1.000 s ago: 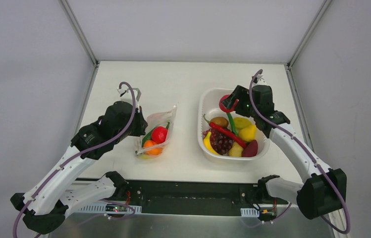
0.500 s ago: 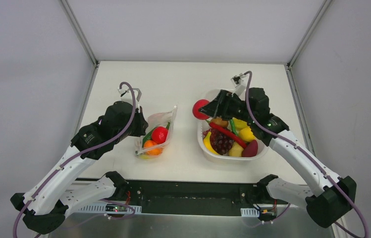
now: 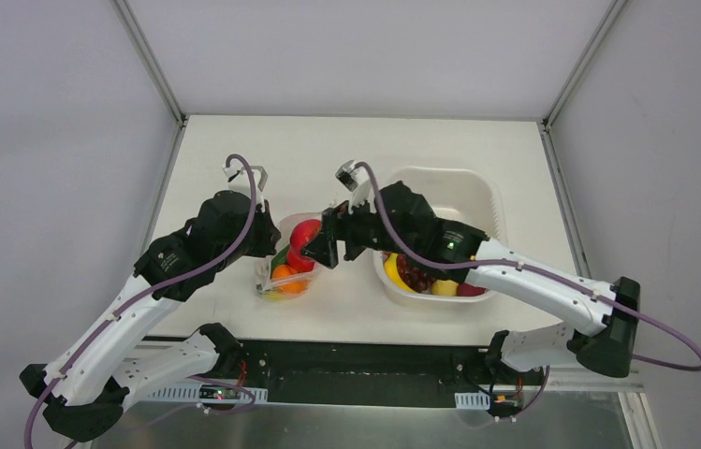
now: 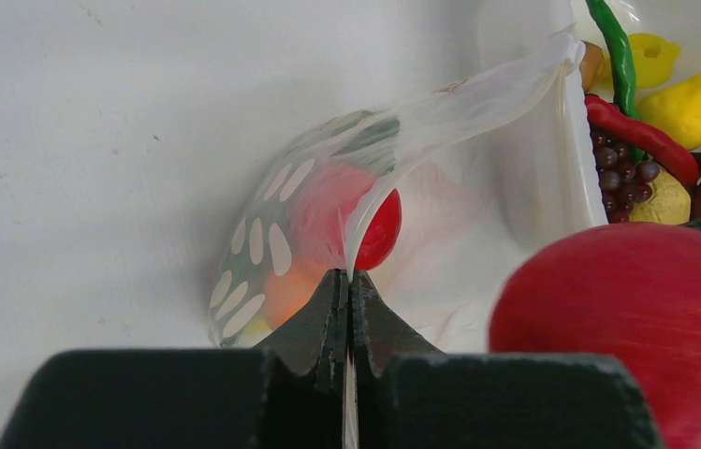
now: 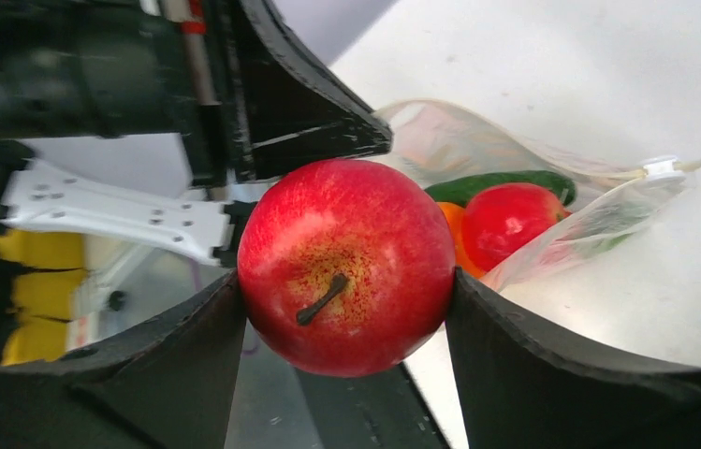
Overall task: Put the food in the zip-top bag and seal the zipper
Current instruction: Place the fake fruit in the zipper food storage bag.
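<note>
The dotted zip-top bag (image 3: 292, 271) lies left of the basket, its mouth open. My left gripper (image 4: 348, 281) is shut on one edge of the mouth and holds it up; the zipper strip (image 4: 459, 103) runs along that lifted edge. Inside the bag are a red tomato (image 5: 510, 220), an orange fruit (image 5: 454, 224) and a green cucumber (image 5: 496, 182). My right gripper (image 5: 346, 281) is shut on a red apple (image 5: 346, 267) and holds it just at the bag's mouth (image 3: 306, 234). The apple also shows in the left wrist view (image 4: 627, 327).
The white basket (image 3: 440, 173) stands right of the bag, under the right arm. It holds a red chilli (image 4: 641, 136), purple grapes (image 4: 622, 178), a yellow pear (image 4: 693, 103) and other food. The left gripper body (image 5: 299, 103) is close behind the apple.
My right gripper has carried the red apple from over the basket leftward to the bag's mouth. The left arm and the bag have not moved.
</note>
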